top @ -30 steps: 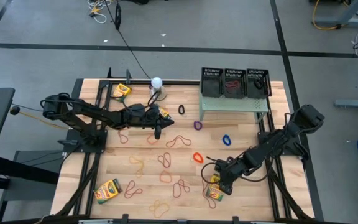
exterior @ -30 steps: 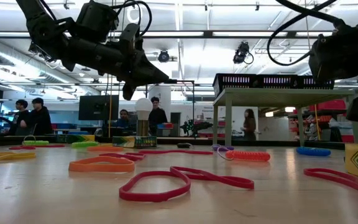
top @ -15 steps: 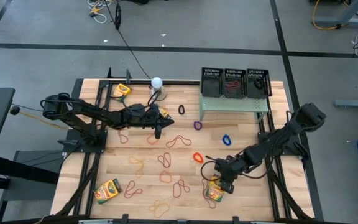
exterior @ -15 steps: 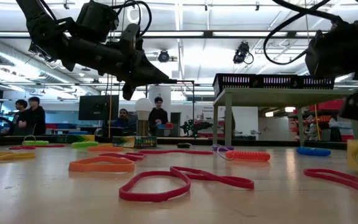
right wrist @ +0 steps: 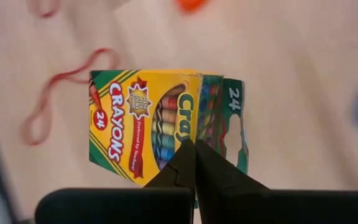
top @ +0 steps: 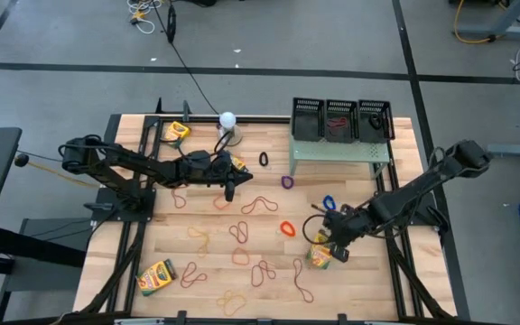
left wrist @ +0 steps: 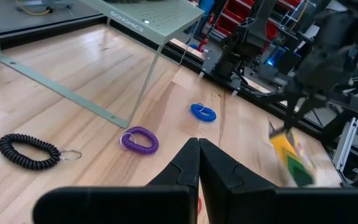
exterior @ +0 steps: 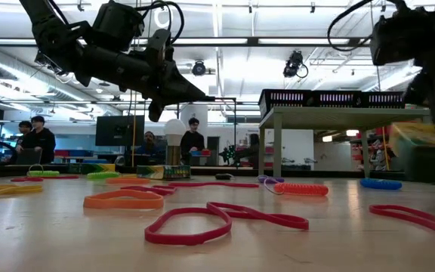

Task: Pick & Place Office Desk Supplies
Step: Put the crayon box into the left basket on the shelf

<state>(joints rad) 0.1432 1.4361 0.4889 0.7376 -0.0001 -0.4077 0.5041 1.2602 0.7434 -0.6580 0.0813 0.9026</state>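
Note:
A yellow-and-green crayon box (right wrist: pixel 148 124) hangs under my right gripper (right wrist: pixel 194 149), which is shut on it above the table's right half (top: pixel 328 246). The left wrist view shows the box (left wrist: pixel 291 158) in the air, blurred. My left gripper (top: pixel 230 188) hovers shut and empty over the table's middle, above the rubber bands. Three more crayon boxes lie flat, one near the front left (top: pixel 157 275), one at the far left (top: pixel 177 131) and one partly hidden behind my left gripper. Three black mesh baskets (top: pixel 340 119) stand on the pale green riser (top: pixel 339 150). My right gripper pinches the crayon box between its two fingertips at one long edge (right wrist: pixel 191 138), where the yellow front meets the green flap. The fingers come from above, pointing down. The box is lifted clear of the table and hangs below them, its printed front facing up.
Red, orange and tan rubber bands (top: pixel 260 205) are scattered over the table's middle and front. Coiled bands lie near the riser: black (top: pixel 263 159), purple (top: pixel 287 181), blue (top: pixel 329 202), orange (top: pixel 287 227). A white ball on a metal base (top: pixel 227 120) stands at the far edge.
My right gripper has risen and gone toward the table's far edge. The crayon box, which stood on the table near the front right, has tipped, come up with it and now hangs clear of the wood.

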